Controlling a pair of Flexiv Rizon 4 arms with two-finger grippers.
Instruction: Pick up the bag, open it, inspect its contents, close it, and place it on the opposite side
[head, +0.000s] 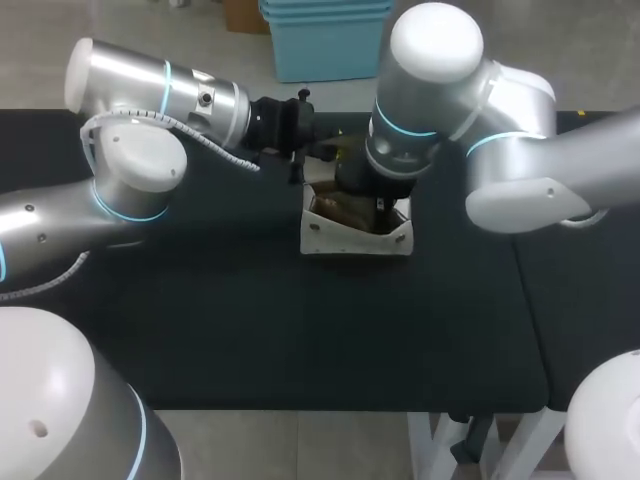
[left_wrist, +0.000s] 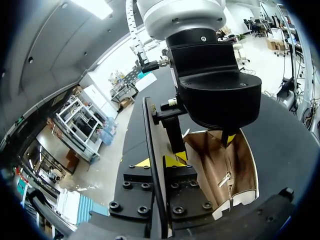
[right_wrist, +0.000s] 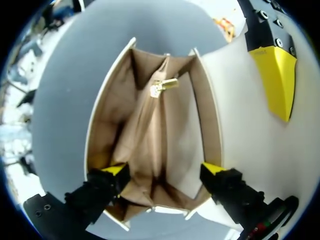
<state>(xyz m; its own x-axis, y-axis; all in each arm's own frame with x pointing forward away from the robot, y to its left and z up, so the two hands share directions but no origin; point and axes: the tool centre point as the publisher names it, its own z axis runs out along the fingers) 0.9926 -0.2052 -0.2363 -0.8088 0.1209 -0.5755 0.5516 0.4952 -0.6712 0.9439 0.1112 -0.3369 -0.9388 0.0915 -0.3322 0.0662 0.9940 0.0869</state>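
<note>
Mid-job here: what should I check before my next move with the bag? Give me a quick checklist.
1. Bag mouth spread: ok, the brown lining shows.
2. Right gripper inside the bag, open, tips by opposite inner walls: ok.
3. Left gripper shut on the bag's white side: ok.
4. Contents seen: cannot tell; only the lining and a gold zipper pull show.
5. Bag standing upright on the table: ok.
</note>
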